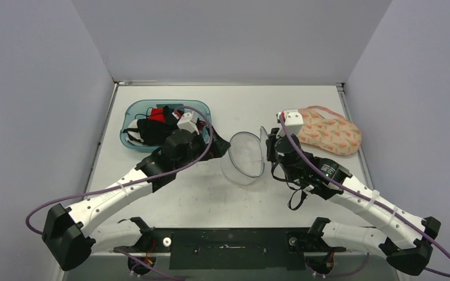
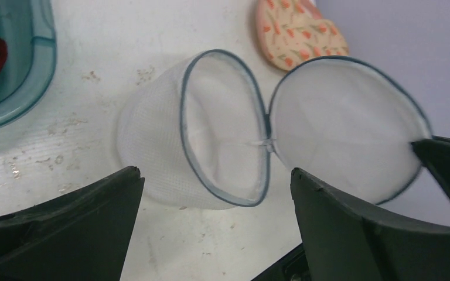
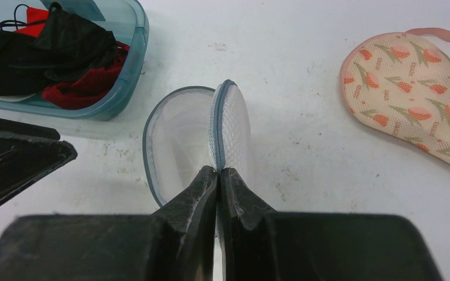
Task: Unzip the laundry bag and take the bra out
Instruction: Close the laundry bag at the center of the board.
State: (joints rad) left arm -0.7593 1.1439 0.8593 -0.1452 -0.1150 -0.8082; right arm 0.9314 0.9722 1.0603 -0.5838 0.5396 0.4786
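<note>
The white mesh laundry bag [image 1: 243, 158] lies unzipped in the middle of the table, its round lid [image 2: 340, 129] swung open from the body [image 2: 152, 146]. Nothing shows inside it. My right gripper [image 3: 218, 171] is shut on the lid's blue zip rim [image 3: 220, 117] and holds the lid on edge. My left gripper [image 2: 214, 171] stands open just left of the bag's mouth, nothing between its fingers [image 2: 94, 216]. A pouch [image 1: 328, 133], peach with a floral print and a pink strap, rests on the table to the right, outside the bag [image 3: 179, 134].
A teal plastic bin [image 1: 130, 111] at the back left holds black and red garments [image 3: 64, 52]. Grey walls close in the table on the left, back and right. My two arms stretch inward from the near edge.
</note>
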